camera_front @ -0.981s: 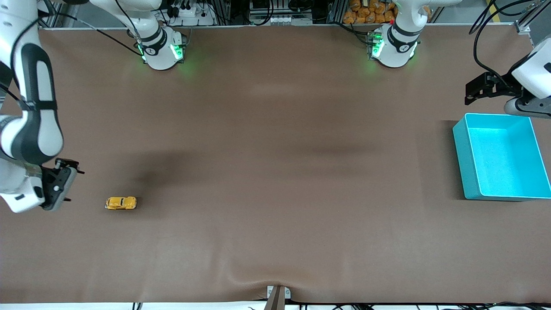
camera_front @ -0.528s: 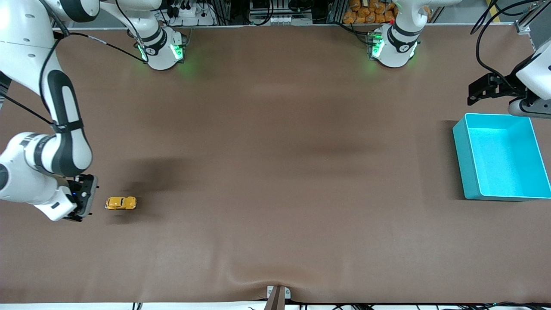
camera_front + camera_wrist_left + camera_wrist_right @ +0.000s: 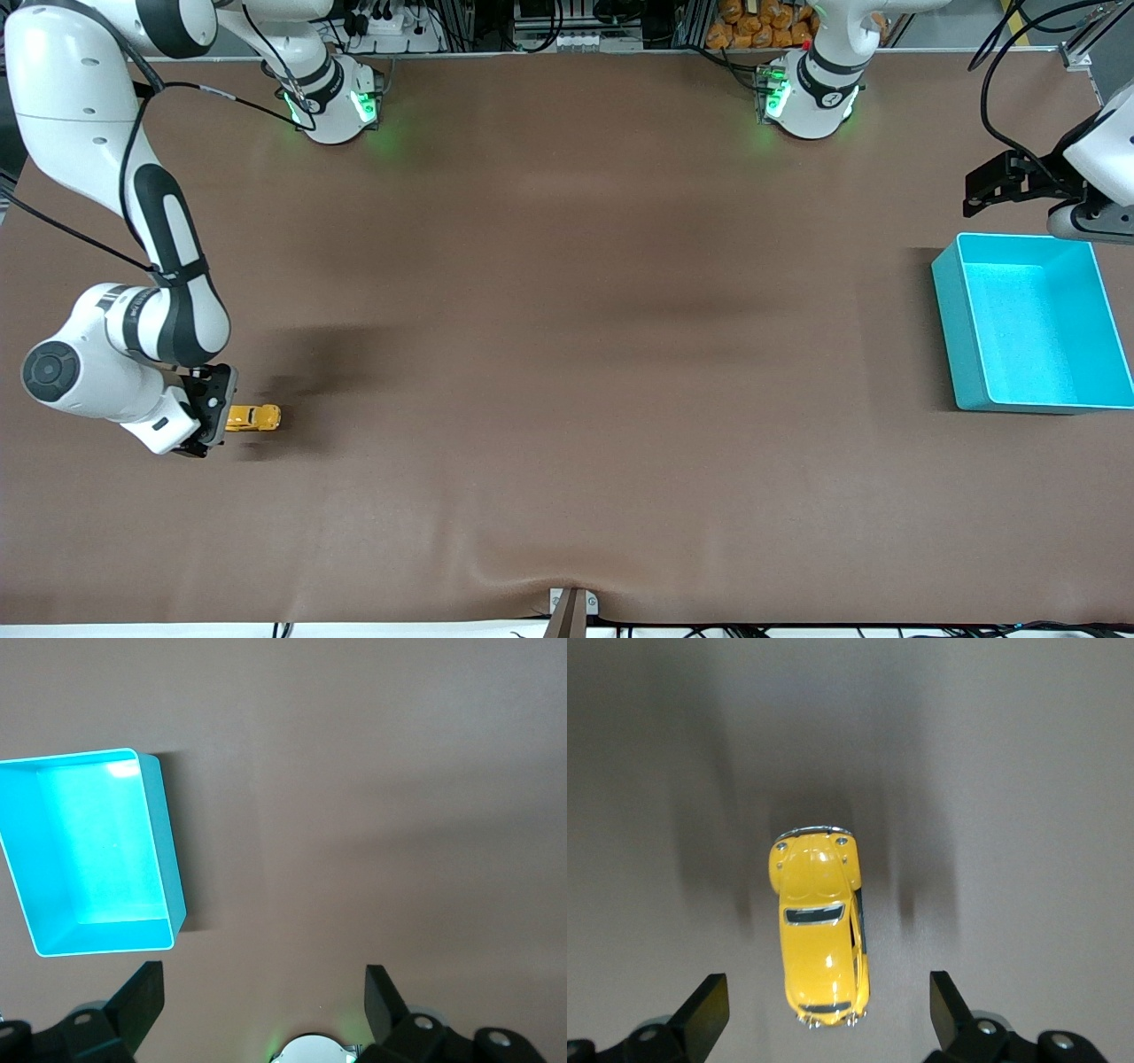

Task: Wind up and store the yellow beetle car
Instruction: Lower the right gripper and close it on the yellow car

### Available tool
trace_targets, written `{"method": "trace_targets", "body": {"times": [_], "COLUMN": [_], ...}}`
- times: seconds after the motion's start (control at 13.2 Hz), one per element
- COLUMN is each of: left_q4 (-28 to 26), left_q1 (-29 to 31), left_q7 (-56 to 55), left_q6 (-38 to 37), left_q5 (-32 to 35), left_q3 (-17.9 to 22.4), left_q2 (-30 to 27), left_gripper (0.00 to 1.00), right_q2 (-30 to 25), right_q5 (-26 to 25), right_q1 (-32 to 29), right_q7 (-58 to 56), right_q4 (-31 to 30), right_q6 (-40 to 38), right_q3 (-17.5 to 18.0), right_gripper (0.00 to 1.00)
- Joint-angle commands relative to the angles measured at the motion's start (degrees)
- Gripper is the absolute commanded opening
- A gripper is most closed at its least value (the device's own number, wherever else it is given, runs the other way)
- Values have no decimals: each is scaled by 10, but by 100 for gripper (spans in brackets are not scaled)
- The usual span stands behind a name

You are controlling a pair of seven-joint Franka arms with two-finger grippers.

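Note:
The yellow beetle car [image 3: 255, 417] stands on its wheels on the brown table, toward the right arm's end. In the right wrist view the car [image 3: 819, 935] lies lengthwise between the two dark fingers [image 3: 704, 1008], its tail end level with the tips and a wide gap on both sides. My right gripper [image 3: 214, 413] [image 3: 824, 1010] hovers open over that end of the car and touches nothing. My left gripper [image 3: 1088, 226] [image 3: 261, 1001] waits open and empty, up over the table at the turquoise bin's edge.
The turquoise bin [image 3: 951, 328] [image 3: 168, 850] stands empty at the left arm's end of the table. A metal clamp [image 3: 571, 610] sits at the table edge nearest the front camera, under a ripple in the brown cover.
My right arm has swung in toward the car, bringing its gripper from beside the table's end to over the car's end. The car and the left arm have stayed put.

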Motion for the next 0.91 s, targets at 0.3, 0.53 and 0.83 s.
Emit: {"method": "trace_targets", "body": {"times": [0.3, 0.53, 0.83], "left_q4": [-3, -2, -3], "left_q1": [2, 2, 2], "left_q7": [-3, -3, -3], "left_q6": [-4, -4, -4], "left_q5": [0, 1, 1], "left_q3": [1, 1, 1], "left_q2": [-7, -7, -7], "left_gripper": [100, 100, 100], "right_q2": [19, 21, 20], "right_q5": [20, 23, 23], "right_q1": [0, 1, 1], "right_q7": [-7, -14, -21], "right_q4": [-12, -13, -13], "right_q6": [38, 37, 37], "right_q3": [12, 12, 13], "right_gripper": [100, 43, 4]}}
